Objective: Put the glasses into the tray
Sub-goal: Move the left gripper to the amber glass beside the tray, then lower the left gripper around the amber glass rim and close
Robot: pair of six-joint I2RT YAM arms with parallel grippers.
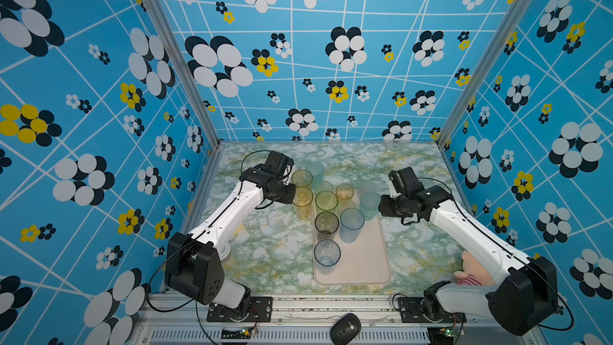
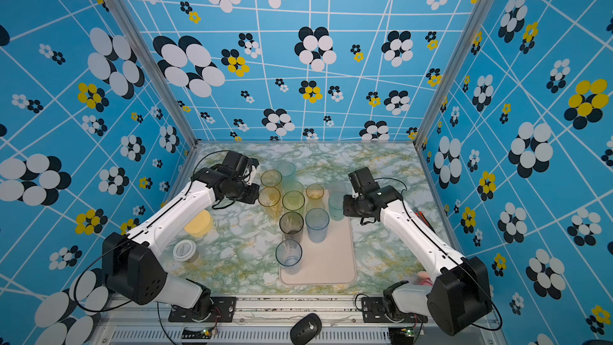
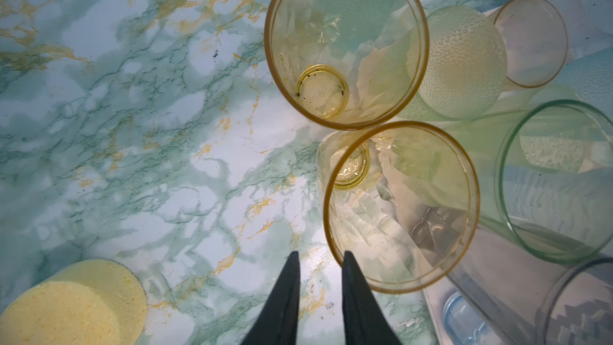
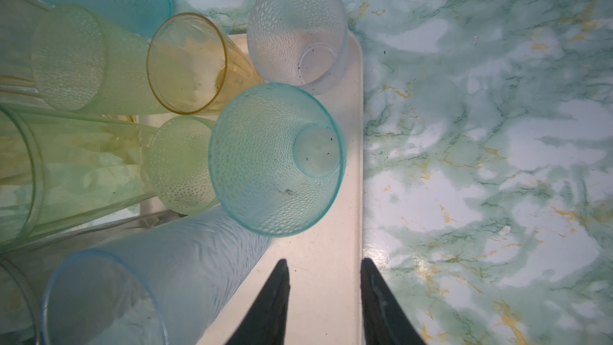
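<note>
Two black left fingers [image 3: 288, 293] stand narrowly apart with the rim of a tall amber translucent tumbler [image 3: 401, 207] between their tips; whether they pinch it I cannot tell. That tumbler stands on the marbled green counter [image 3: 149, 160], just off the ten o'clock corner of the pale cream rectangular tray [image 1: 361, 260], right beside a second amber tumbler [image 3: 346, 44]. The right fingers [image 4: 272, 300] are spread and empty above the tray's two o'clock edge, near a teal dimpled tumbler [image 4: 265, 167]. Other glasses [image 1: 326, 224] stand upright in the tray, crowded toward twelve o'clock.
</note>
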